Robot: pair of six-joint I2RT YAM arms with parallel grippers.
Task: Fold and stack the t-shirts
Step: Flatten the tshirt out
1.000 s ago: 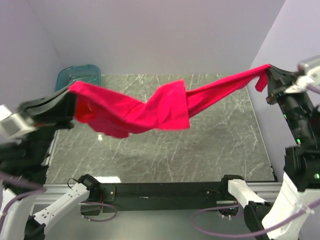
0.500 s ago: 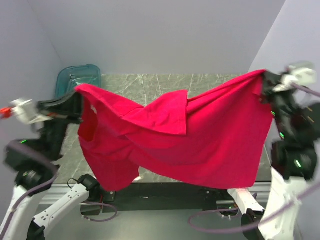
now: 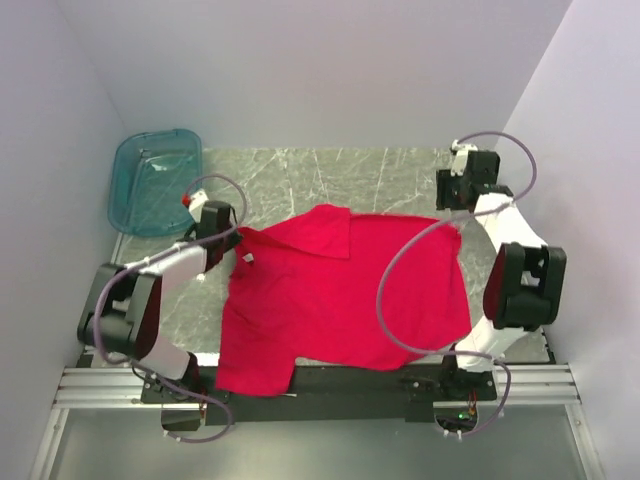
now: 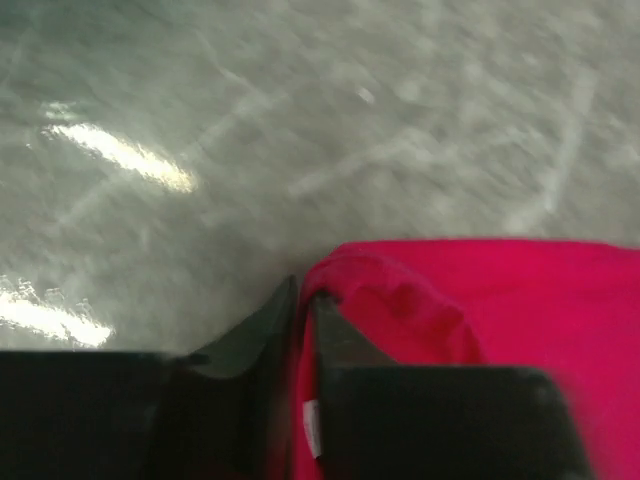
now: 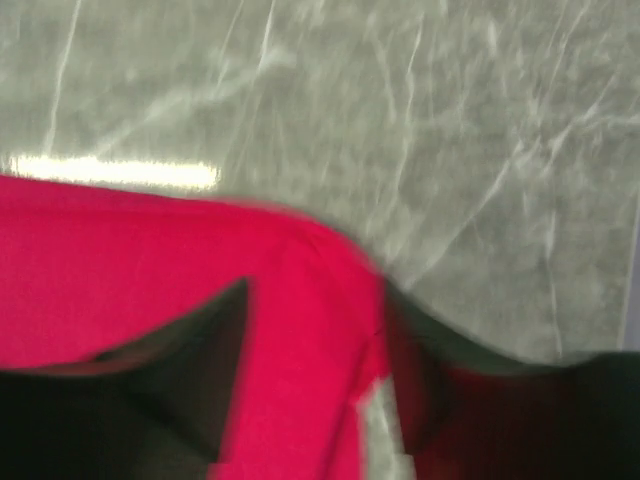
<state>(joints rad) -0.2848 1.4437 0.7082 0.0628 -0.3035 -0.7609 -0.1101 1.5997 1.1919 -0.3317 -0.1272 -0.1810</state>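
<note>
Grey marble worktop (image 3: pixel 330 175) between pale lilac walls, with a translucent teal tub (image 3: pixel 150 170) at its far left corner. One bright red t-shirt (image 3: pixel 340 290) lay spread open across the middle of the worktop. Its near hem drooped over the front edge, a flap was turned over along its far edge, and a small white label (image 3: pixel 247 258) showed near the left far corner. The left gripper (image 4: pixel 303 290) sat low at that corner, its jaws almost closed with a thin fold of red cloth pinched between them. The right gripper (image 5: pixel 310 295) sat at the right far corner, its jaws wide apart with cloth lying loose between them, apparently not gripped, though that view was blurred. By the look of it the shirt was only laid out. No fold was made yet, and all folding and stacking remained.
</note>
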